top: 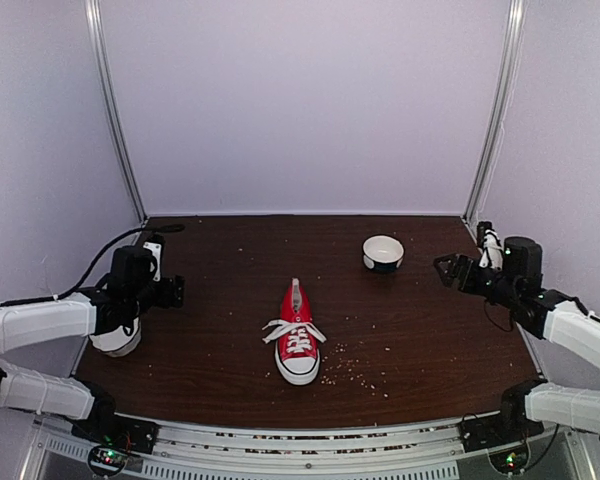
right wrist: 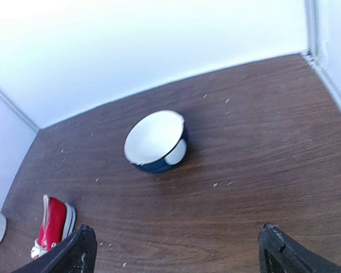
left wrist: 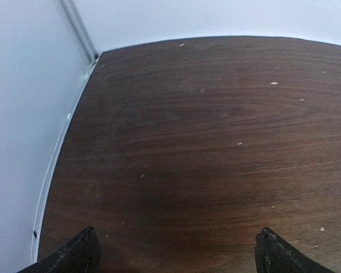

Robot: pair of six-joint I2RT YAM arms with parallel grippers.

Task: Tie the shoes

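Sneaker (top: pixel 298 345) between left claw (top: pixel 174 291) and right claw (top: pixel 443 268), well apart.

Open table (top: pixel 220 300) rings the sneaker (top: pixel 298 345); right bowl (top: pixel 383 253) and left bowl (top: pixel 118 344) stand well off.

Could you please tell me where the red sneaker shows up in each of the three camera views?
Top external: the red sneaker lies just below the centre, toe cap toward the arms' bases.
Left wrist: not in it; only the tabletop shows.
Right wrist: near the bottom left corner.
Shared landmark: the white bowl, beyond and right of the sneaker from above, mid-picture in the right wrist view.
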